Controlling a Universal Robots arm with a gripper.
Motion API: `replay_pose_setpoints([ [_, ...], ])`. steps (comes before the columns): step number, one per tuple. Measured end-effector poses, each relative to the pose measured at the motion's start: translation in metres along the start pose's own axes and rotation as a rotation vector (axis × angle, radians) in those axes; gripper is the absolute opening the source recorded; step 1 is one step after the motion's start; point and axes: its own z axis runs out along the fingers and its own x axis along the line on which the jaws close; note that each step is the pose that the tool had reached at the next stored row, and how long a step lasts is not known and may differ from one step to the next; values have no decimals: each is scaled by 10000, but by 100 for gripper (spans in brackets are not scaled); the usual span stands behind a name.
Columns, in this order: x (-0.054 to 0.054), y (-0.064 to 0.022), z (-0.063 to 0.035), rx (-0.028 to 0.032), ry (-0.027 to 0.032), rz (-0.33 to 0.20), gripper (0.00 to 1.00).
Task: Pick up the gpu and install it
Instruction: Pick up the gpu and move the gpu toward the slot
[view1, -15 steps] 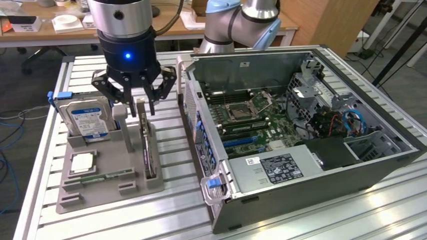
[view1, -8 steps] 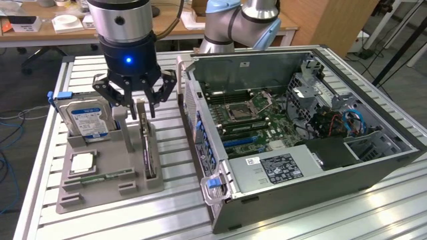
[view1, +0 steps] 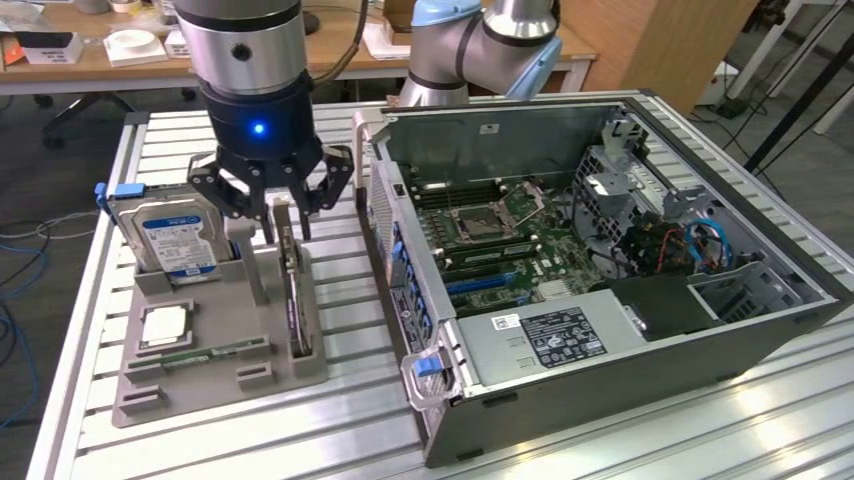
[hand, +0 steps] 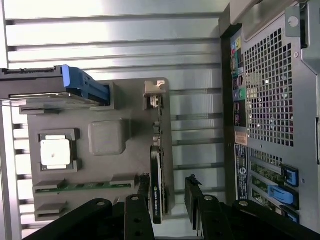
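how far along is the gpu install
Done: nothing visible yet; the gpu stands on edge in the gray holder. In hand: the open claw hangs over the card, not gripping it. Left: the pickup, and the install into the open computer case.

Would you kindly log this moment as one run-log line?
gripper: open, over gpu | gpu: on edge in tray slot, not held | case: open

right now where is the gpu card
The dark green gpu card stands on edge in the grey holder, at the exterior view's left of the open computer case, under the open gripper.
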Motion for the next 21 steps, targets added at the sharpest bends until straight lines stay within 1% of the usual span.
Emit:
replay_pose_setpoints([
  [21,15,-73,202,3,0,0,42],
])
